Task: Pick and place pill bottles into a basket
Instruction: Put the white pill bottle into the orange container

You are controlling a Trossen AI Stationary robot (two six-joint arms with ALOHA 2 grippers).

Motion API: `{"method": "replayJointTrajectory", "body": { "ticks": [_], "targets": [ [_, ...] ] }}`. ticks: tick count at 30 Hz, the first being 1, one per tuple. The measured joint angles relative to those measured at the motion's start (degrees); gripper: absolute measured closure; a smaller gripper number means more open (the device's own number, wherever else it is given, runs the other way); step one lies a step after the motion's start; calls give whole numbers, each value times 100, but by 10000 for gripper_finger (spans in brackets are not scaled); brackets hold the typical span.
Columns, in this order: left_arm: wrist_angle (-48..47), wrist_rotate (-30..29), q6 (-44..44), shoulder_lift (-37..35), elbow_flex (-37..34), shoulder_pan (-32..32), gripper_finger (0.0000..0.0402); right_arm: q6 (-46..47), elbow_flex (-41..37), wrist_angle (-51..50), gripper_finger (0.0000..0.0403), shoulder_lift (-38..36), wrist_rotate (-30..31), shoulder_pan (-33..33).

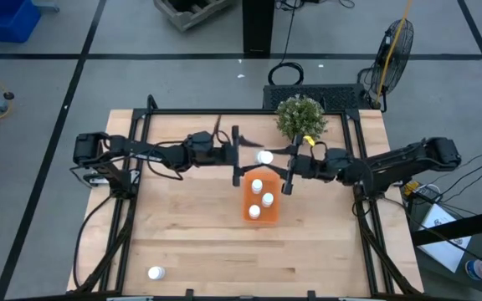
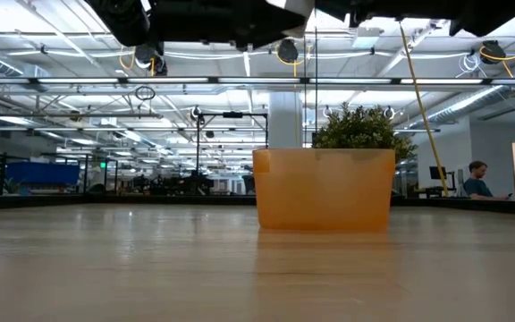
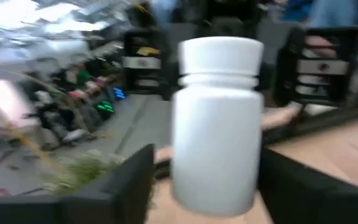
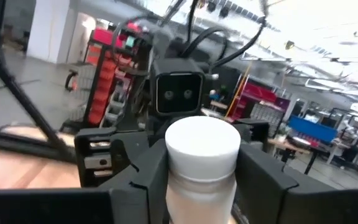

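A white pill bottle (image 1: pixel 264 156) is held in the air between my two grippers, just past the far end of the orange tray (image 1: pixel 259 199). My left gripper (image 1: pixel 256 156) reaches in from the left and my right gripper (image 1: pixel 274 160) from the right, and the right one is closed on it while the left one opens. The bottle fills the left wrist view (image 3: pixel 216 124), and its cap shows in the right wrist view (image 4: pixel 202 146). Three bottles stand in the tray. One more bottle (image 1: pixel 156 272) rests on the table near the front left. The low view shows the tray (image 2: pixel 325 190) and, at the top edge, the held bottle's lower end. My left gripper has the bottle's lower body (image 3: pixel 250 174) between its two fingers (image 3: pixel 291 186), coming level from the table's left. The bottle stands upright, cap up, clear of the table. My right gripper has the body just below the cap (image 4: pixel 179 193) between its two fingers (image 4: pixel 142 174), coming level from the table's right. The bottle's lower part is cut off in its wrist view.
A green bushy plant (image 1: pixel 299 117) stands at the far edge, just behind the right gripper. A black frame runs around the table's edges. Bare wood lies to the left and right of the tray. A person (image 2: pixel 478 179) sits far off in the room.
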Motion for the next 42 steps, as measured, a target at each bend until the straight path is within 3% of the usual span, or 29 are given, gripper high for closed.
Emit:
{"method": "replayJointTrajectory", "body": {
  "ticks": [4, 6, 21, 30, 33, 36, 42],
  "targets": [
    [13, -574, -327, 1, 7, -7, 34, -42, -4, -363, 259, -253, 45, 0],
    [14, -693, -395, 9, 6, -3, 15, -45, -9, -503, 259, -350, 139, 0],
    [166, -790, -293, 3, 4, -121, 99, -273, -13, -778, 259, -680, 383, -105],
    [289, -785, -498, -103, 2, -186, 94, -92, -13, -1488, 259, -1020, 457, -371],
    [162, -1137, -255, -360, 2, -184, 89, 37, -134, -1709, 259, -1138, 574, -367],
    [-158, -1512, -84, -709, 2, -184, 86, 428, -479, -1567, 259, -1218, 561, -367],
    [-529, -1592, 44, -1200, 6, -177, 91, 1274, -1291, -765, 259, -1027, 554, -195]
  ]
}}
